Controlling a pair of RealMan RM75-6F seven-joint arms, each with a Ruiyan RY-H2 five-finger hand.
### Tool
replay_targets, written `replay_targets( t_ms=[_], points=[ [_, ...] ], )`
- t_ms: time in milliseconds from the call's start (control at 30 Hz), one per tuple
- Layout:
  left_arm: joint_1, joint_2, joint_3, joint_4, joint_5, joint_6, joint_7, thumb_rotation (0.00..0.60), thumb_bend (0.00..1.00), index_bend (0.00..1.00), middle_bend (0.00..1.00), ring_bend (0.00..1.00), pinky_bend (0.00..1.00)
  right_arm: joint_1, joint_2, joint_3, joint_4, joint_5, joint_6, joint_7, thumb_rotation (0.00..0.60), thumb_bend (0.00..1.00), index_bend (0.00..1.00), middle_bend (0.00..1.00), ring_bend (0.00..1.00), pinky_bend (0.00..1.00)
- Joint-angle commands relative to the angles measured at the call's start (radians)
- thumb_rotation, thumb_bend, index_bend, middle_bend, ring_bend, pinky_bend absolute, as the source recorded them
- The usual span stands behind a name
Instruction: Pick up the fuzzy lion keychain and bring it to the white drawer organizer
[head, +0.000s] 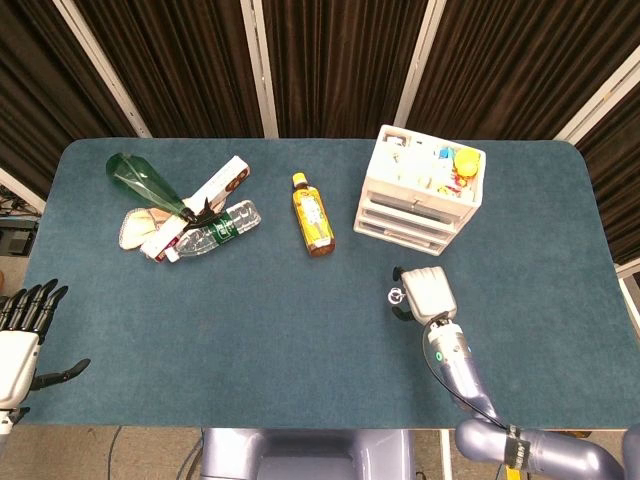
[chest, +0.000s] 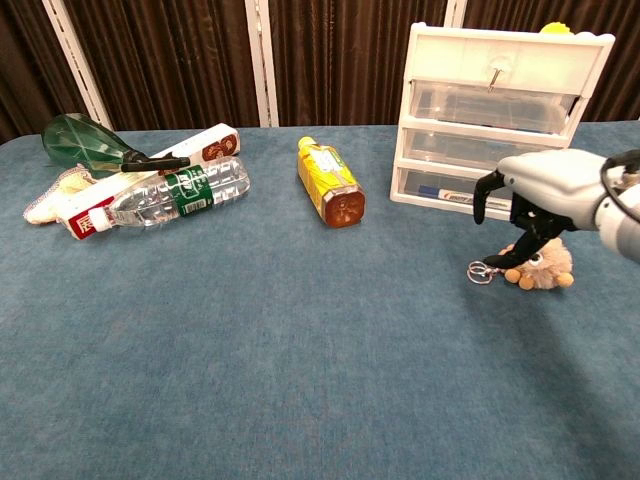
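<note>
Head view shows the blue bench (head: 300, 330) spread wide, with the white drawer organizer (head: 420, 190) standing toward its far right and a loose cluster at the far left: a green bottle (head: 140, 180), a clear bottle (head: 215, 232) and a long carton (head: 200, 200) lying together. A yellow bottle (head: 313, 215) lies on its side between that cluster and the organizer. The right hand (chest: 545, 190) hovers directly over the fuzzy lion keychain (chest: 545, 268), which rests on the bench just in front of the organizer's lowest drawer, its metal ring (chest: 480, 271) lying to the side. From the chest view the fingers (chest: 484, 193) curl downward around the toy, but whether they touch it or have closed on it I cannot tell; it appears to sit on the cloth. The left hand (head: 20, 340) rests at the near left edge, fingers spread, holding nothing. As I judge it, the task is early: the reach is made, while the grasp, the lift and the carry to the organizer are left.
</note>
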Motion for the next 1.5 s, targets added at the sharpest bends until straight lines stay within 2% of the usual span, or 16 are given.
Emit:
replay_targets(
  t_ms=[33, 333, 433, 1067, 1500],
  points=[
    [-0.003, 0.001, -0.001, -0.002, -0.004, -0.006, -0.003, 0.537, 0.03, 0.00, 0.00, 0.00, 0.00, 0.039, -0.053, 0.011, 0.076, 0.043, -0.026, -0.015, 0.600, 0.21, 0.41, 1.00, 1.00, 1.00],
    [-0.013, 0.004, -0.003, -0.011, -0.020, -0.031, -0.010, 0.541, 0.03, 0.00, 0.00, 0.00, 0.00, 0.078, -0.121, 0.012, 0.220, 0.112, -0.058, -0.003, 0.600, 0.21, 0.41, 1.00, 1.00, 1.00],
    [-0.016, 0.005, -0.002, -0.014, -0.026, -0.038, -0.012, 0.540, 0.03, 0.00, 0.00, 0.00, 0.00, 0.081, -0.137, -0.002, 0.267, 0.133, -0.066, -0.001, 0.600, 0.21, 0.42, 1.00, 1.00, 1.00],
    [-0.017, 0.006, 0.000, -0.020, -0.029, -0.040, -0.011, 0.539, 0.03, 0.00, 0.00, 0.00, 0.00, 0.094, -0.162, -0.020, 0.289, 0.155, -0.056, 0.018, 0.600, 0.21, 0.44, 1.00, 1.00, 1.00],
    [-0.019, 0.008, 0.001, -0.024, -0.034, -0.046, -0.014, 0.539, 0.03, 0.00, 0.00, 0.00, 0.00, 0.098, -0.172, -0.028, 0.313, 0.157, -0.053, 0.038, 0.600, 0.22, 0.54, 1.00, 1.00, 1.00]
  ],
)
